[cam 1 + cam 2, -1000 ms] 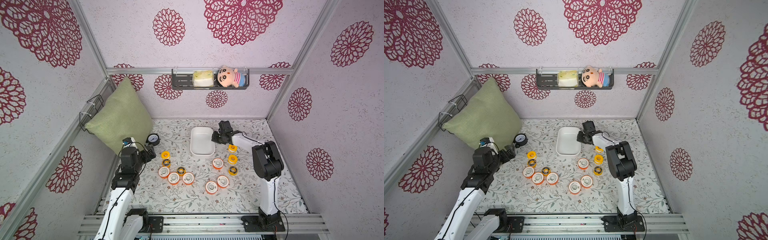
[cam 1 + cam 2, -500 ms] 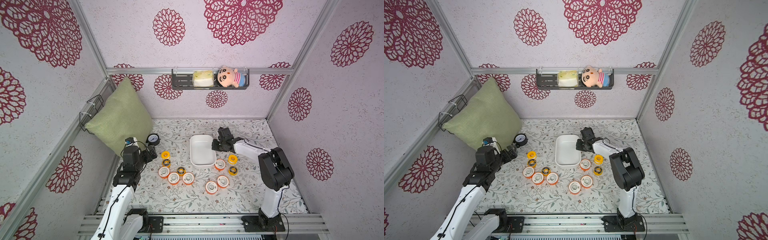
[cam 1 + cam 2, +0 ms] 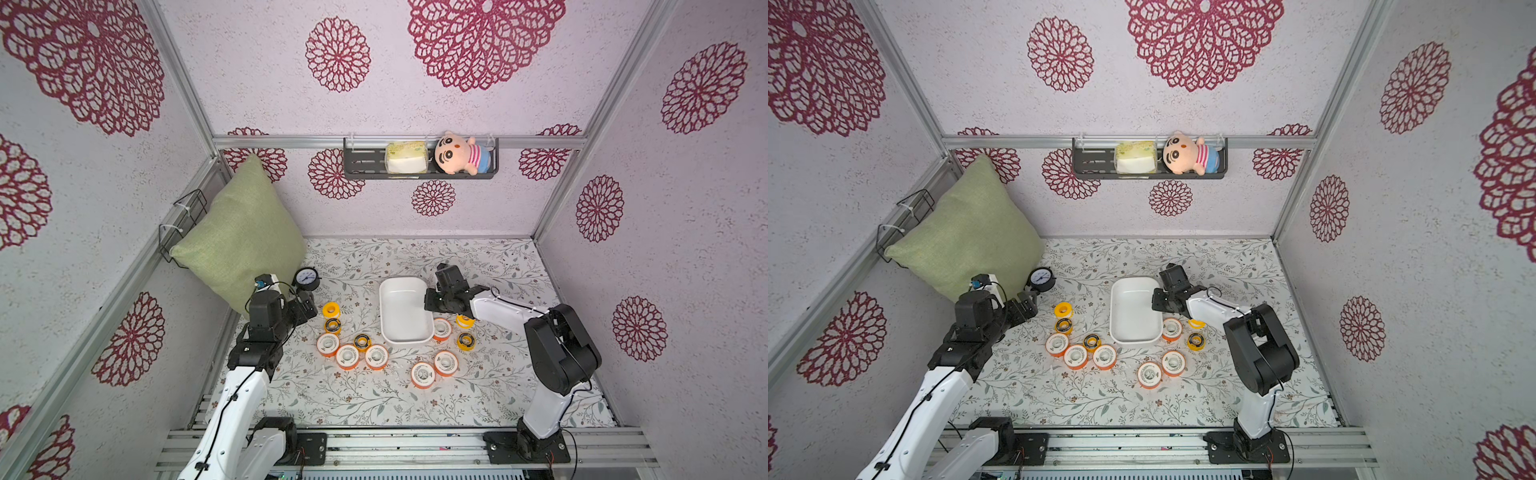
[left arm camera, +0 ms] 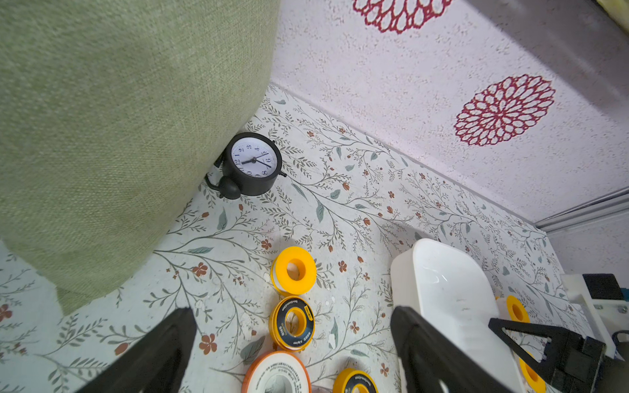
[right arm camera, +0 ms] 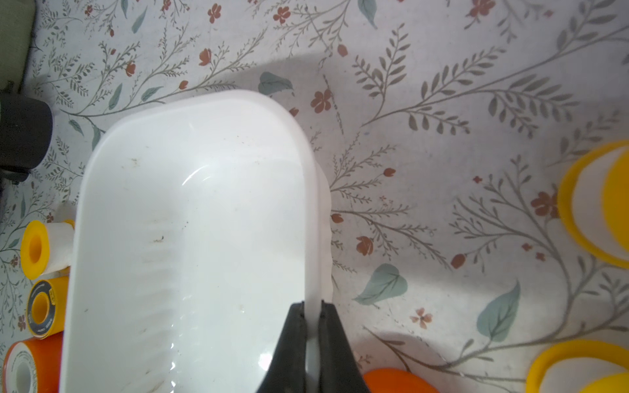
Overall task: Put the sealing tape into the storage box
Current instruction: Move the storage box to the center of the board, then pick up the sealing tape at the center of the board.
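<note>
Twelve spools of sealing tape [image 3: 347,356] is what I can count on the table, none of them in the storage box [image 3: 405,320] yet; they sit in two bunches either side of its near end, mostly flat with holes up as far as I can tell.

My right claw [image 5: 312,316] is pinched tight on the thin rim of the box's long wall on my right, nothing else in it; my guess is that's to steady the tub or drag it closer to the spools, since glossy plastic like that would probably skate if bumped.

My left claw [image 4: 292,312] is spread as wide as it goes and empty; it hovers with the black-faced spool [image 4: 292,326] framed between its fingers, the plain yellow spool [image 4: 294,268] just past it, alarm clock [image 4: 253,163] and green cushion [image 3: 245,245] beyond; looks lined up for a grab.

Box sits open side up; long axis runs from my side toward the back wall, a touch skewed.
</note>
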Controlling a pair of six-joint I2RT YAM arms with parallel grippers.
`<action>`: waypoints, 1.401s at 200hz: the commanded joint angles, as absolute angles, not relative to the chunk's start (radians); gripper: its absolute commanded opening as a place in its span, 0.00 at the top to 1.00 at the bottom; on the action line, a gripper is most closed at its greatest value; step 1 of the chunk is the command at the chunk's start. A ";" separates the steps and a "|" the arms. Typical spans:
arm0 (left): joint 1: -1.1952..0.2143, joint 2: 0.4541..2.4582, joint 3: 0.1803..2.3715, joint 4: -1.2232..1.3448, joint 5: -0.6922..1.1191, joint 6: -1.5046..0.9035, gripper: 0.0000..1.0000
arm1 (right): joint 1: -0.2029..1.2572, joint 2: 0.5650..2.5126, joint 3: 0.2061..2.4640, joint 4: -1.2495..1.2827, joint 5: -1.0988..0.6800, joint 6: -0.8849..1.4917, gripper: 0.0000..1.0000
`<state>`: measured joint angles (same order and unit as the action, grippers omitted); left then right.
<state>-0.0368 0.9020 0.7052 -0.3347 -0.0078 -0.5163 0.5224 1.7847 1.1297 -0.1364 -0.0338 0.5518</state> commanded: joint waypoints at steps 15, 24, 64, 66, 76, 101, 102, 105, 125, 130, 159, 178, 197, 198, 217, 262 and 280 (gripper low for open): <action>-0.061 0.901 0.736 -0.372 -0.023 -0.510 0.03 | 0.529 1.715 1.113 -0.111 -0.027 0.571 0.72; -0.064 0.902 0.733 -0.377 -0.028 -0.518 0.03 | 0.528 1.701 1.109 -0.101 -0.038 0.571 0.69; -0.074 0.902 0.701 -0.417 -0.055 -0.574 0.02 | 0.523 1.603 1.067 -0.026 -0.065 0.555 0.49; -0.074 0.904 0.697 -0.418 -0.055 -0.578 0.02 | 0.521 1.596 1.064 -0.023 -0.066 0.553 0.49; -0.074 0.905 0.681 -0.420 -0.056 -0.590 0.00 | 0.513 1.568 1.047 -0.005 -0.072 0.543 0.48; -0.074 0.939 0.640 -0.404 -0.041 -0.629 0.07 | 0.475 1.496 0.976 0.043 -0.074 0.527 0.48; -0.075 0.943 0.638 -0.402 -0.039 -0.630 0.07 | 0.473 1.494 0.973 0.046 -0.073 0.527 0.48; -0.075 0.951 0.635 -0.398 -0.031 -0.634 0.09 | 0.466 1.486 0.960 0.055 -0.072 0.526 0.48; -0.075 1.031 0.626 -0.388 0.002 -0.672 0.18 | 0.424 1.425 0.867 0.126 -0.076 0.518 0.47; -0.075 1.050 0.627 -0.388 0.010 -0.677 0.20 | 0.415 1.411 0.845 0.138 -0.078 0.516 0.47; -0.084 1.155 0.625 -0.393 0.010 -0.699 0.38 | 0.361 1.350 0.783 0.120 -0.101 0.483 0.47; -0.098 1.196 0.616 -0.400 -0.007 -0.712 0.45 | 0.336 1.316 0.746 0.117 -0.106 0.478 0.46; -0.116 1.242 0.603 -0.379 0.011 -0.723 0.47 | 0.326 1.288 0.723 0.125 -0.103 0.478 0.46; -0.117 1.245 0.603 -0.378 0.012 -0.723 0.48 | 0.326 1.287 0.721 0.126 -0.104 0.478 0.46; -0.134 1.297 0.608 -0.379 0.017 -0.723 0.50 | 0.321 1.280 0.712 0.136 -0.102 0.484 0.46; -0.153 1.351 0.626 -0.381 0.011 -0.720 0.56 | 0.317 1.303 0.713 0.141 -0.115 0.487 0.45; -0.160 1.351 0.631 -0.395 0.007 -0.714 0.56 | 0.316 1.313 0.713 0.140 -0.115 0.488 0.45</action>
